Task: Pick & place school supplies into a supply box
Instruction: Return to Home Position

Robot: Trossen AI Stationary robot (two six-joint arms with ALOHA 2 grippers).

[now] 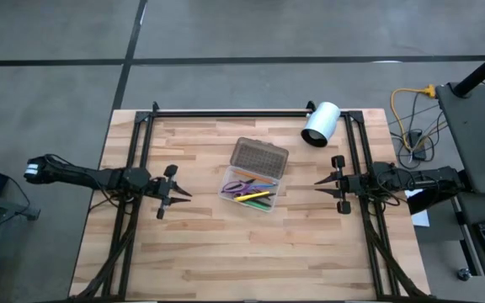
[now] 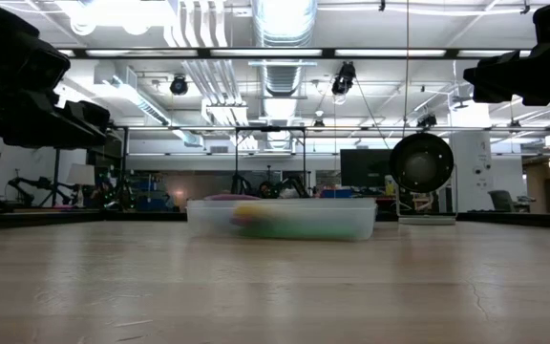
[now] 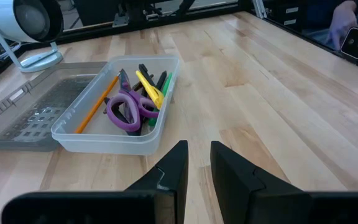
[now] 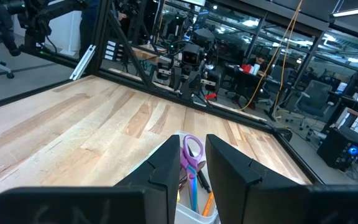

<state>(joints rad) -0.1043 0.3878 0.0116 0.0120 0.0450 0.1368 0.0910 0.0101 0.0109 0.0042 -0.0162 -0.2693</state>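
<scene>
The left claw (image 1: 183, 193) hangs over the left part of the surface (image 1: 209, 252) and points toward the middle. Its fingers (image 3: 169, 171) are drawn narrow, with only a slim gap and nothing held. The right claw (image 1: 321, 183) faces it from the right part, equally narrow and holding nothing. Both stand well apart from the box (image 1: 224, 190), which lies between them near the middle of the surface.

From the left wrist we look past the fingers, over bare wood, to the box's clear wall. Inside we make out the purple-handled scissors (image 3: 129, 111) lying on top of the other pieces. A yellow pen (image 3: 149, 89) lies just beside them, and an orange pencil (image 3: 97, 104) runs along the side nearest the lid. A green pen (image 3: 166, 83) rests against the opposite wall. Dark pens (image 3: 144, 68) lie among these, but we cannot tell them apart. From the right wrist we see the scissors' loops in the gap between that claw's fingers.

Beyond the tray, the grey dotted lid (image 1: 258, 156) lies folded open and flat on the surface, joined along the far long side. Farther still, near the right back corner, a white cylinder (image 1: 320, 124) sits on a slim white stand.
</scene>
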